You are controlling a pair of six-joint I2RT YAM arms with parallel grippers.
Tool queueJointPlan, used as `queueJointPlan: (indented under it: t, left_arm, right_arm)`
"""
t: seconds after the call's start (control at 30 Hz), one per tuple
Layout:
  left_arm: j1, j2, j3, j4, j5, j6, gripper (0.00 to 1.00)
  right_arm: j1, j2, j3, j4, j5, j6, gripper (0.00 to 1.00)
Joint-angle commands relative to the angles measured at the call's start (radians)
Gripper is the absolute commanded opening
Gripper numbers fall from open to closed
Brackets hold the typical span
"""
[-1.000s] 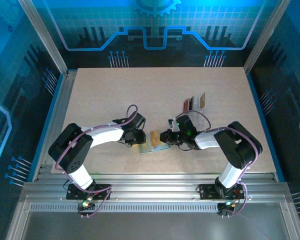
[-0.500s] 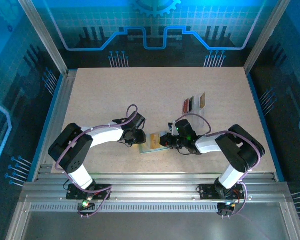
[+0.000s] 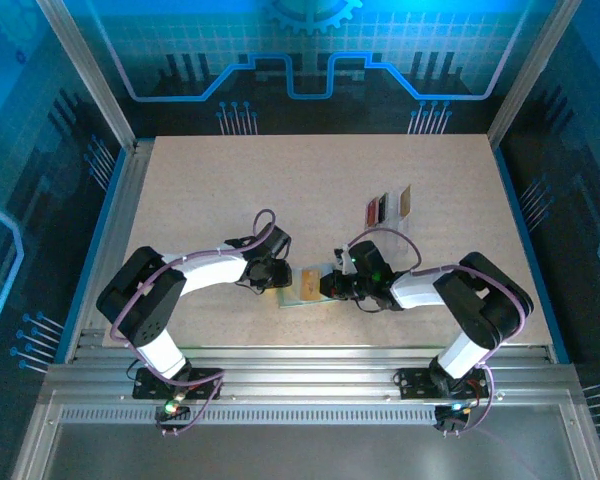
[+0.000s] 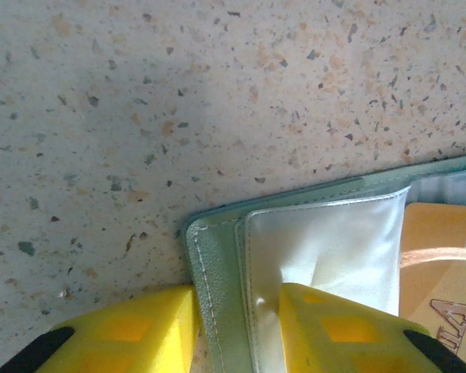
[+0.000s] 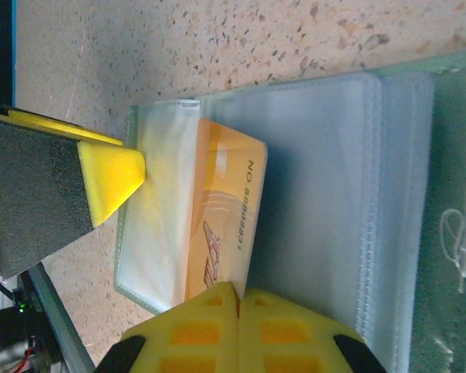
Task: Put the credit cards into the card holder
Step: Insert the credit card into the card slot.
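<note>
The grey-green card holder lies open between my two grippers. My left gripper is part open at its corner, straddling the green cover and the pale lining. My right gripper is shut on an orange-gold credit card, whose far edge sits inside the holder's pale pocket. The same orange-gold card shows in the left wrist view. A red card, a dark maroon card and a tan card lie side by side on the table, behind the right arm.
The holder's clear plastic sleeves and green cover spread out to the right of the orange card. One yellow finger of the left gripper presses beside the pocket. Speckled tabletop stretches behind both arms.
My right gripper has carried the orange-gold card slightly toward the front, deeper over the holder and into its pocket. The left gripper and the three cards on the table stay put.
</note>
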Motion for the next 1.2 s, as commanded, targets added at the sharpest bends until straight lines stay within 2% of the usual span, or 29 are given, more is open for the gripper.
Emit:
queueJointPlan:
  t: [0.0, 0.33, 0.6, 0.87, 1.17]
  left_arm:
    - [-0.017, 0.1, -0.06, 0.022, 0.05, -0.005, 0.33]
    - [-0.017, 0.093, -0.06, 0.02, 0.05, -0.006, 0.33]
    - [-0.017, 0.086, -0.063, 0.017, 0.048, -0.006, 0.33]
    - [-0.017, 0.08, -0.067, 0.021, 0.044, -0.005, 0.33]
    - [-0.017, 0.079, -0.071, 0.025, 0.044, -0.005, 0.33]
  right_arm:
    - [0.03, -0.002, -0.017, -0.154, -0.007, -0.07, 0.0]
    - [0.019, 0.068, 0.112, -0.287, -0.087, -0.173, 0.0]
    - [0.0, 0.064, 0.129, -0.336, -0.128, -0.189, 0.0]
    - [-0.044, 0.025, 0.159, -0.481, -0.155, -0.264, 0.0]
    - [-0.051, 0.092, 0.222, -0.543, -0.189, -0.299, 0.0]
